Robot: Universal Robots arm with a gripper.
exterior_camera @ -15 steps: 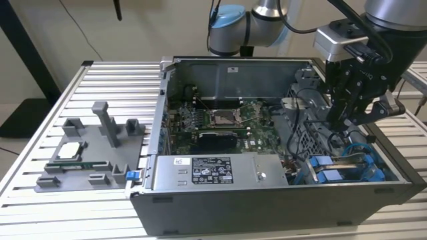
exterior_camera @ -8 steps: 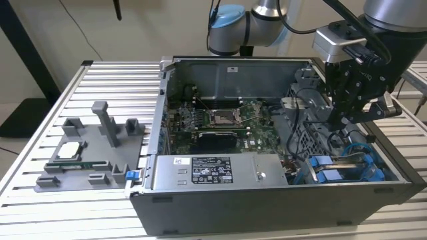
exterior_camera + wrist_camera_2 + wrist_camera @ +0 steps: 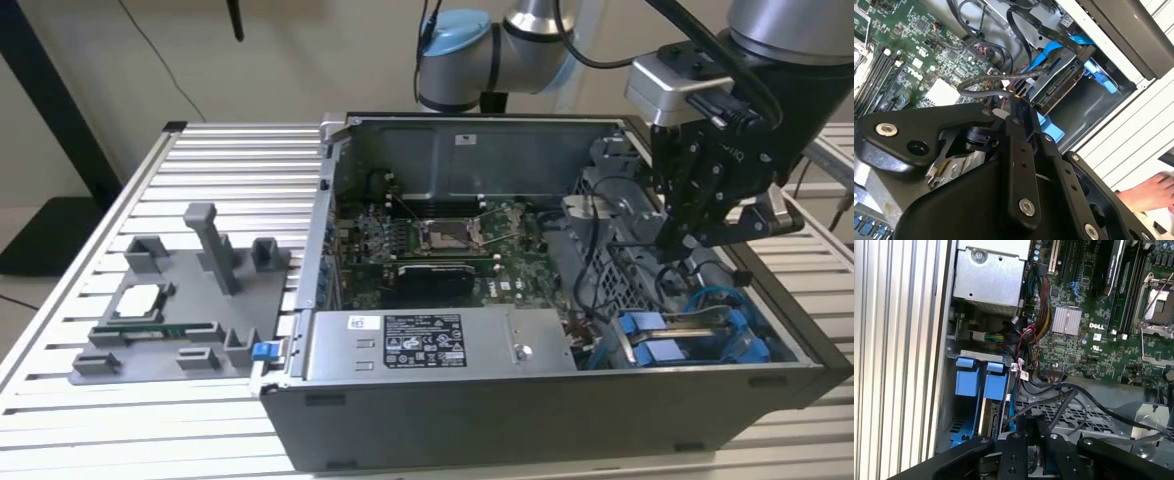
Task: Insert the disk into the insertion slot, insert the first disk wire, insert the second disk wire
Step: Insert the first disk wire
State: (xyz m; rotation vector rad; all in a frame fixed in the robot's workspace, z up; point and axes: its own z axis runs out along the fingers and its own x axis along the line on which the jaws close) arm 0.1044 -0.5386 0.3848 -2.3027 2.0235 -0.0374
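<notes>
Clenches pincer (image 3: 1018,106), seemingly on a disk wire (image 3: 985,80), mid-frame in the second wrist view, angled towards disk (image 3: 1056,87) seated in insertion slot (image 3: 1089,107), upper right

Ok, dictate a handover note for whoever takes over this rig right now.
Gripper: shut on a grey wire at its plug, inside the case beside the disk.
Disk: in its blue frame, sitting in the slot.
Done: disk looks inserted.
Left: held wire not yet in the disk; the other wire, cannot tell.
A person's bare foot shows beyond the table's edge.
</notes>
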